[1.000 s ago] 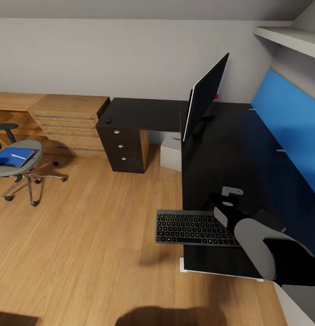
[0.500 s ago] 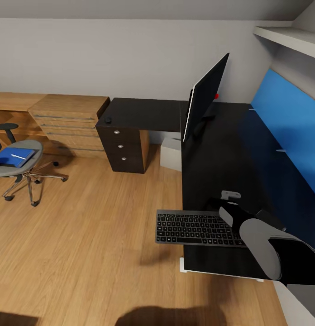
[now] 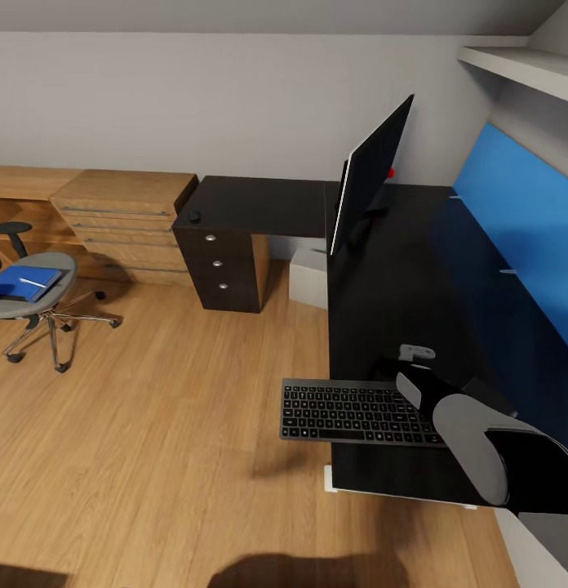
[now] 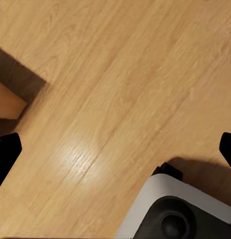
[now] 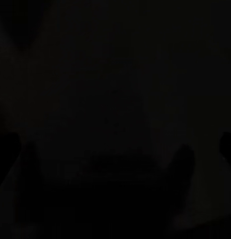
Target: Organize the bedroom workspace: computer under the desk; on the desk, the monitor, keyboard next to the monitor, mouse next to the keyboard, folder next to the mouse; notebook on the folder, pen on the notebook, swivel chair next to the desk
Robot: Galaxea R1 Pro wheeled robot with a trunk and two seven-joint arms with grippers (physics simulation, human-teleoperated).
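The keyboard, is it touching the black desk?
Touching. In the head view, the keyboard lies flat on the desk, its left end sticking out past the desk's edge over the floor.

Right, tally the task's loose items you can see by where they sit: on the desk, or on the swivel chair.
On the desk: 3 (monitor, keyboard, mouse)
On the swivel chair: 2 (folder, pen)
Total: 5
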